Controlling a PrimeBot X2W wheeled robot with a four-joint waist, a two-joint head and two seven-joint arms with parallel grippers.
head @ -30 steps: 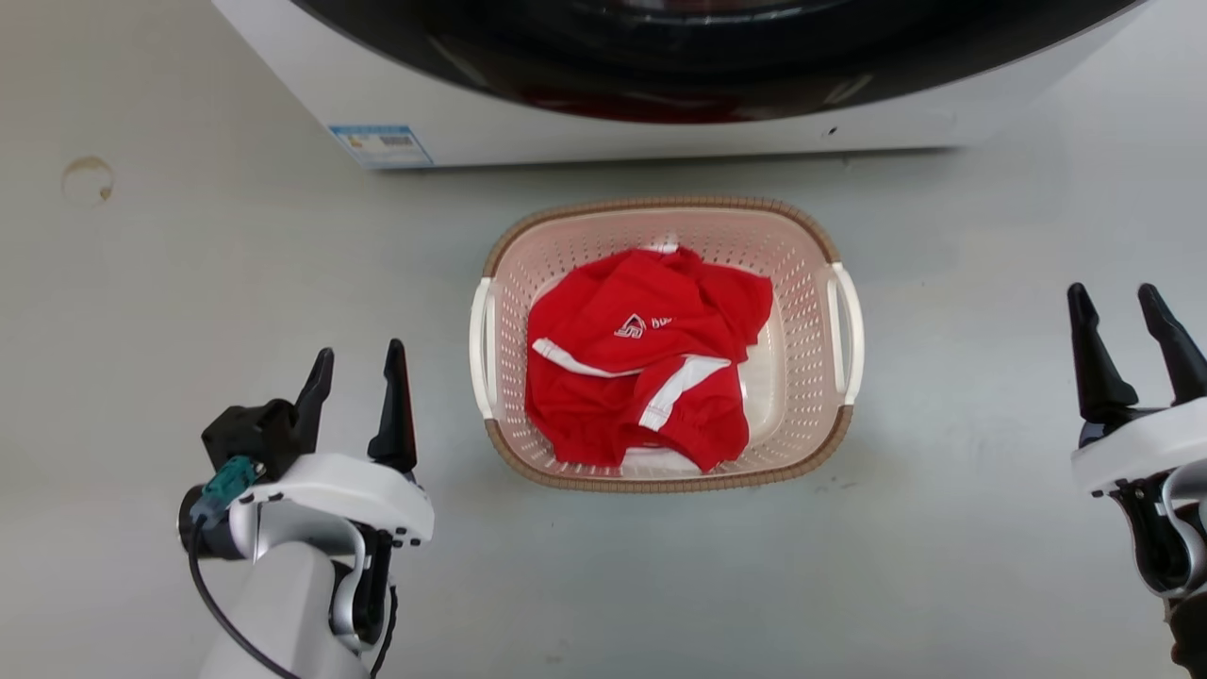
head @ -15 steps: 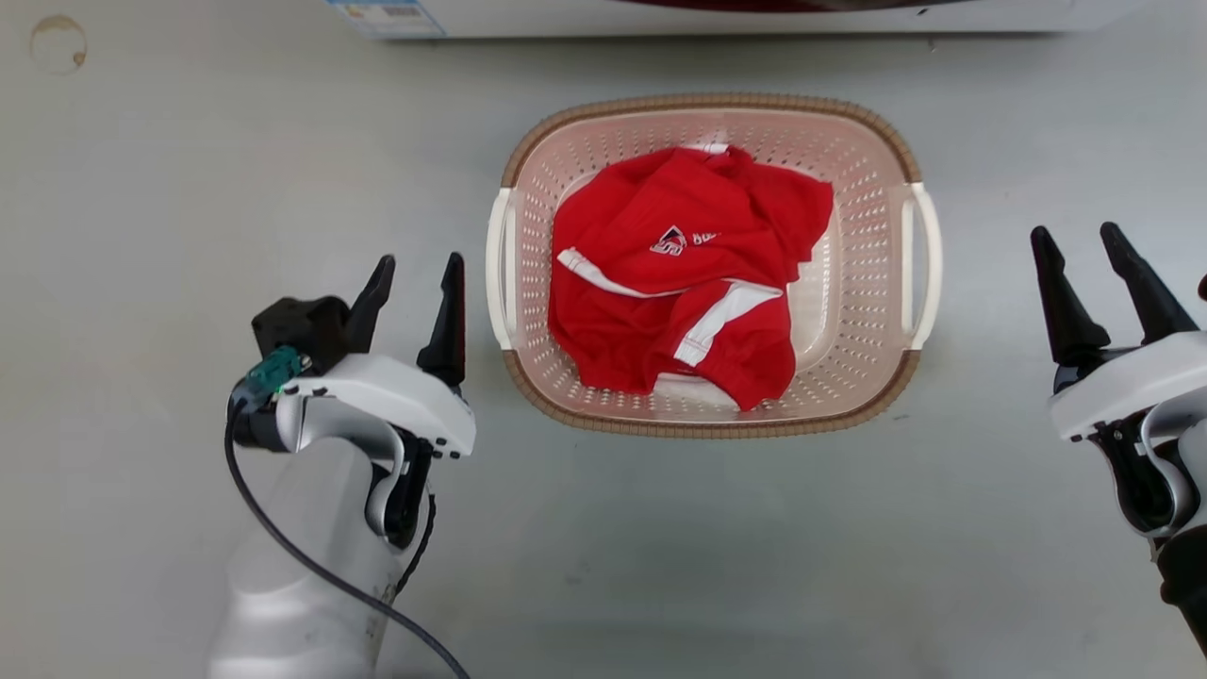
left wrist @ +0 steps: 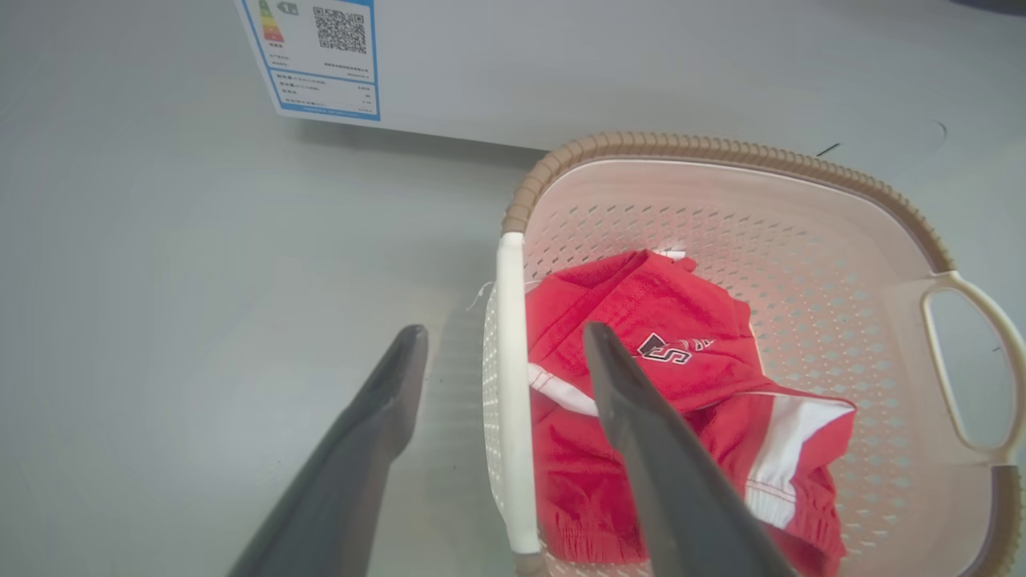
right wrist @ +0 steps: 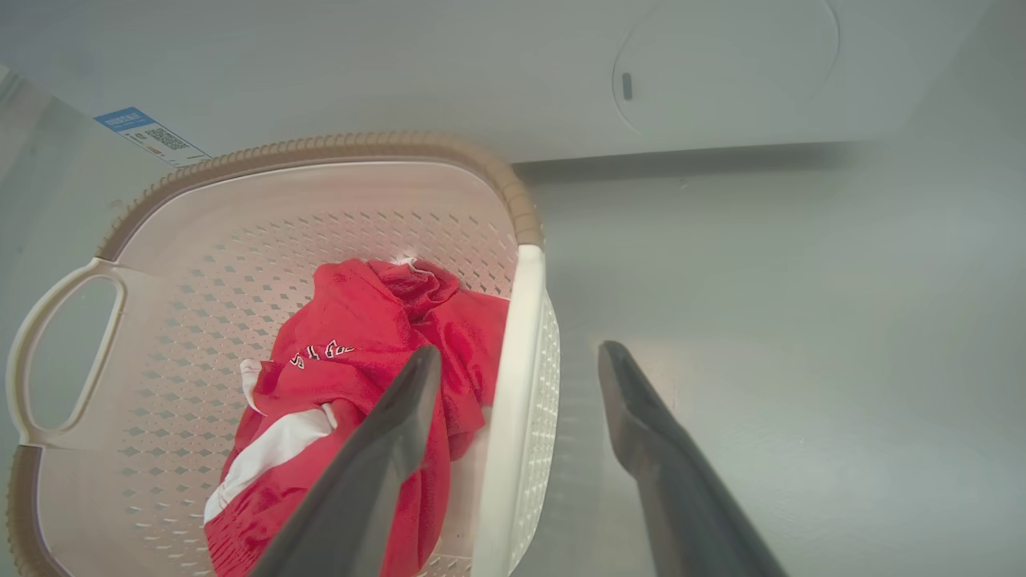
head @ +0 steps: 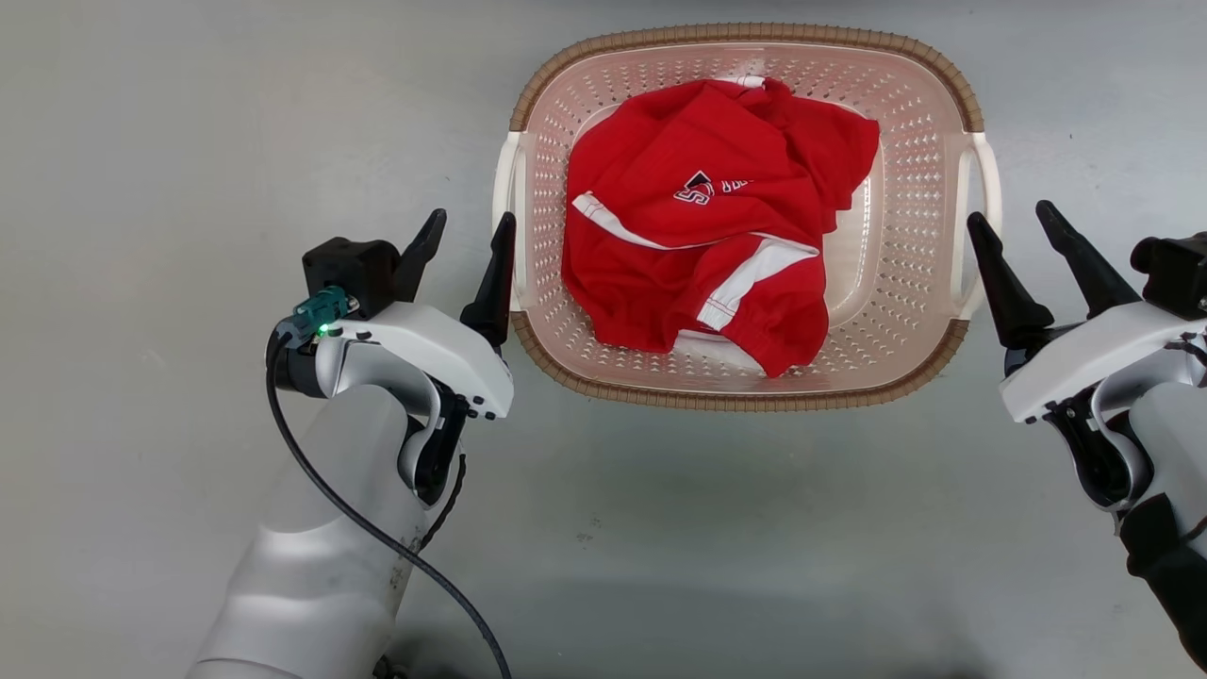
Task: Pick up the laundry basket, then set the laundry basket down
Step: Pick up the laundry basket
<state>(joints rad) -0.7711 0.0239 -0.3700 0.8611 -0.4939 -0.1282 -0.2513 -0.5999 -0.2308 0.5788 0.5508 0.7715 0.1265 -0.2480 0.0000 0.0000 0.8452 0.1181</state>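
Laundry basket (head: 735, 403) is seen resting on the grey floor (head: 189, 141), just in front of the washer (left wrist: 641, 64), btw. the two grippers; no lift has been started, as judged.

Main risk: the handles are thin, smooth bars. If the jaws are closed w/ one finger not fully past the bar, the left handle (left wrist: 510, 385) or right handle (right wrist: 517, 377) could be pinched at its edge and slip out. An uneven lift is also poss.: one side raised first, basket tilted, red garment (head: 698, 255) slid to the low end. Plastic walls may flex if squeezed.

Looks: pale pink perforated shell, rounded-rect., brown woven-look rim, white handle on each short side. The garment, w/ white trim, is heaped inside below rim level.

Left gripper (head: 472, 219) is held wide w/ nothing in it, fingers lined up either side of its handle in the wrist view. Right gripper (head: 1009, 215) is likewise wide and empty at the opp. handle. Whether the fingers are down at handle height can't be told.
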